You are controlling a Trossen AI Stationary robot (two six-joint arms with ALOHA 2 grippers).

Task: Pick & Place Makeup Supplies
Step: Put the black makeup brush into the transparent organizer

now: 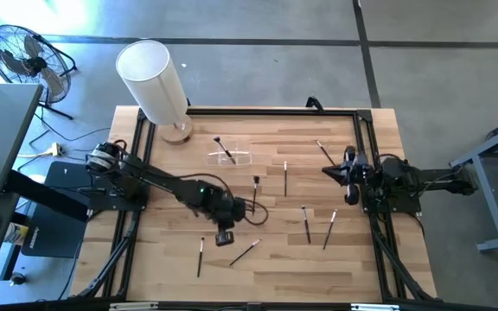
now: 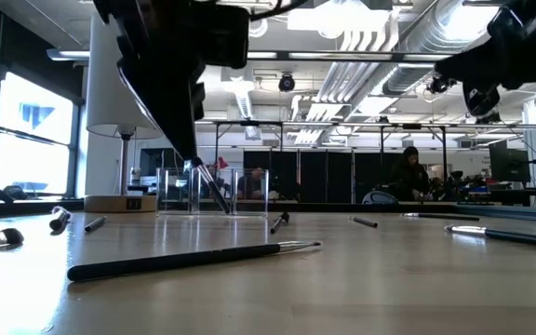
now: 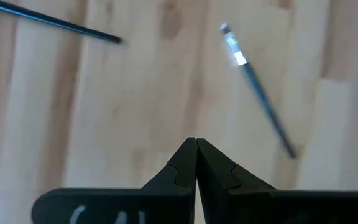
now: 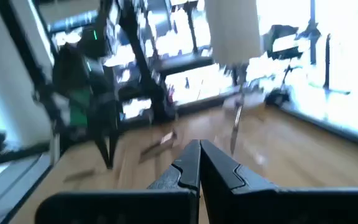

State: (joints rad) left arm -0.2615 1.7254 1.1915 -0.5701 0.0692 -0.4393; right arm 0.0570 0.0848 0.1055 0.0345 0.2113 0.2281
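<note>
Several thin makeup brushes lie flat and scattered on the wooden table. One brush leans in the small clear holder. My left gripper hangs above the table's near middle, shut and empty. It is between a brush and another brush, which also shows in the left wrist view. My right gripper is raised at the right side, pointing toward the table's left, shut and empty. A brush lies just beyond it.
A tall white cylinder on a wooden base stands at the far left corner. More brushes lie at the middle and near right. A black frame borders the table. A person shows far behind.
</note>
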